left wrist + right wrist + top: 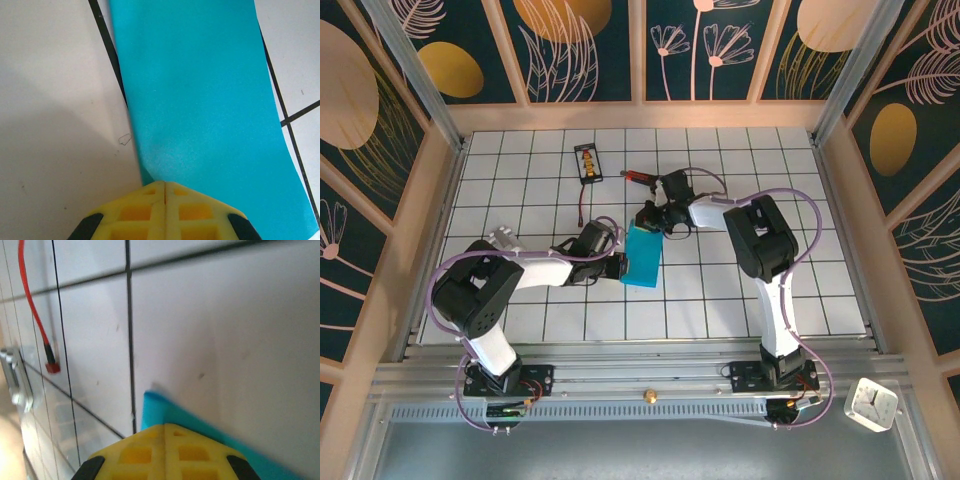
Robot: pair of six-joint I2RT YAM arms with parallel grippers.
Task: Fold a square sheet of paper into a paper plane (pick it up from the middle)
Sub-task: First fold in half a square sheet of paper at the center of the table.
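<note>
Both tools are pressed tight together. The left tool (165, 185) noses against one edge of the square sheet of paper (645, 258), a narrow cyan rectangle lying mid-bench (790, 180). The right tool (165, 427) meets its far corner. Whether either actually pinches paper, can't tell.

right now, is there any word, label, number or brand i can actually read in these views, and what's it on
No text here can be read.
black pack with an orange label: print too small to read.
clock at the near right corner: dial marks too small to read.
sheet of paper: plain blue, no print.
</note>
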